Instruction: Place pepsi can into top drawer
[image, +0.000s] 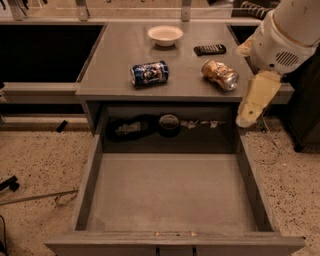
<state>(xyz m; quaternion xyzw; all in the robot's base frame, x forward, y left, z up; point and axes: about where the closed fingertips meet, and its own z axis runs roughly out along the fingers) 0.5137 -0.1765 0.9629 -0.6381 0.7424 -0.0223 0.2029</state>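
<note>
The pepsi can (149, 73) lies on its side on the grey cabinet top (115, 55), left of the middle near the front edge. The top drawer (170, 195) is pulled wide open below it, and its flat grey floor holds nothing. My gripper (248, 116) hangs at the right, a cream part under the white arm (282, 40), beside the cabinet's front right corner. It is above the drawer's right wall and well to the right of the pepsi can. It holds nothing that I can see.
A tan-gold and silver can (220, 75) lies on the top close to the gripper. A white bowl (165, 35) and a black remote (209, 49) sit further back. Dark clutter (131, 128) and a round object (169, 124) lie in the recess behind the drawer.
</note>
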